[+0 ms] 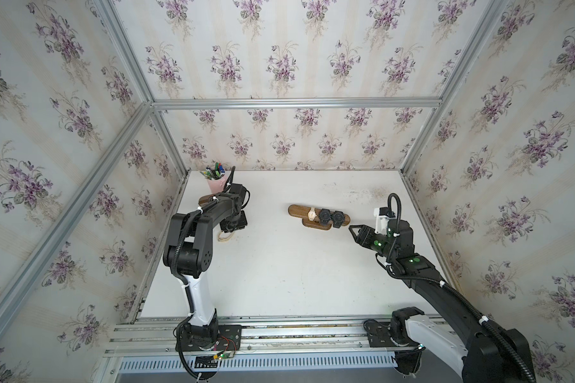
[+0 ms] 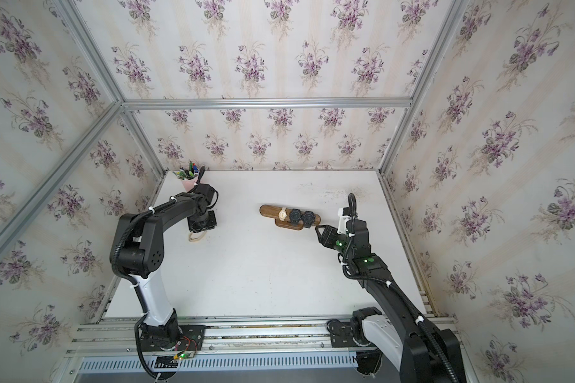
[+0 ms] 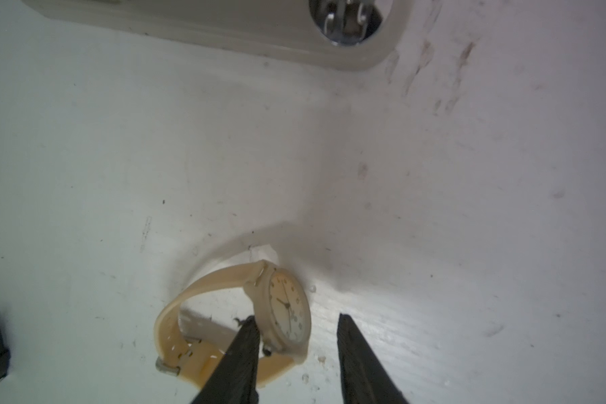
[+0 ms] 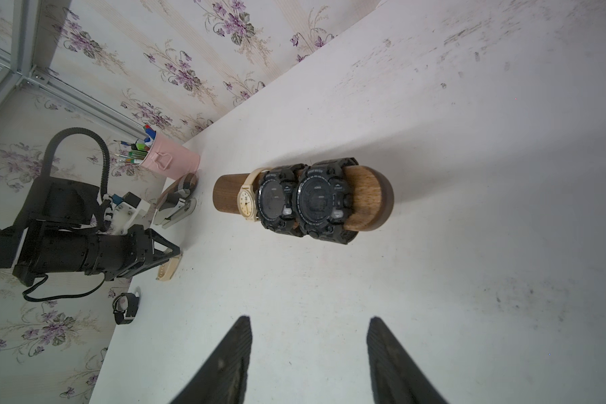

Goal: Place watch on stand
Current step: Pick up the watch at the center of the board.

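Left claw (image 3: 296, 318) is being held low over the bench (image 3: 434, 210) at its far left, with its jaws part open and set astride the case of a cream watch (image 3: 287, 307). One finger (image 3: 240, 353) is being held in behind the case, inside the loop of the strap, and looks to be touching it. The other finger (image 3: 357, 356) is being held clear of the dial side, with bare bench between, so nothing is being gripped yet.

The cream watch is being propped on its edge on the bench, dial turned sideways and strap curled in a loop. In both top views only a bit of it is being shown, just on the near side of the wrist. A stapler (image 1: 206, 198) and a pink cup (image 1: 217, 184) of pens are being seen just beyond, toward the far left corner. In the right wrist view a loose black watch (image 4: 125, 309) is being seen by the left edge, on the near side of the left claw.

The stand (image 1: 296, 210) is being seen near the middle of the bench, well apart from the cream watch and to its right. Three watches are being carried round its bar: a pale watch (image 1: 311, 214), then two black watches (image 1: 325, 216), side by side and touching. The left end of the bar is being left bare.

Right claw (image 4: 308, 325) is being held open and empty, just beside the right end of the stand.
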`<state>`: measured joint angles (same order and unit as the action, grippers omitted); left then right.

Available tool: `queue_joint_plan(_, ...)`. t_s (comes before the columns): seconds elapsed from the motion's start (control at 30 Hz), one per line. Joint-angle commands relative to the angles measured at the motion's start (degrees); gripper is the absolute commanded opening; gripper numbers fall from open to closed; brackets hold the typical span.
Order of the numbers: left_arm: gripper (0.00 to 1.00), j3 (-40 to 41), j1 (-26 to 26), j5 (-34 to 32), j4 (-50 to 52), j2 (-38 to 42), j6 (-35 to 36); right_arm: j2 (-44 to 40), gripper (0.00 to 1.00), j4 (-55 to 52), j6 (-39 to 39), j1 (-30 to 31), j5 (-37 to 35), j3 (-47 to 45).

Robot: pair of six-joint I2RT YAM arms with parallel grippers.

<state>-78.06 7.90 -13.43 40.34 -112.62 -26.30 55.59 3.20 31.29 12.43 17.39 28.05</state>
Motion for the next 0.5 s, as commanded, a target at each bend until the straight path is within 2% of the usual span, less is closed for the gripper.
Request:
queue_joint_plan(0.0, 0.34, -0.5, -0.2, -0.8, 0.6, -0.6, -0.4, -0.5, 0.55, 0.4, -0.7, 0.1, 0.1, 0.0)
queue_joint_plan(0.07, 0.28, -0.6, -0.2, 0.0, -0.1, -0.8, 0.0, -1.0, 0.55, 0.1, -0.7, 0.1, 0.0, -0.2)
queue_joint_plan(0.3, 0.14, -0.1, -0.2, 1.8, -1.2, -1.3, 0.5, -1.7, 0.54, -0.9, -0.9, 0.1, 0.3, 0.3)
queue_joint_plan(0.47, 0.05, 4.0, 0.1, 7.1, -6.1, 3.3, 1.1, -2.0, 0.54, -2.0, -1.2, 0.1, 0.7, 1.1)
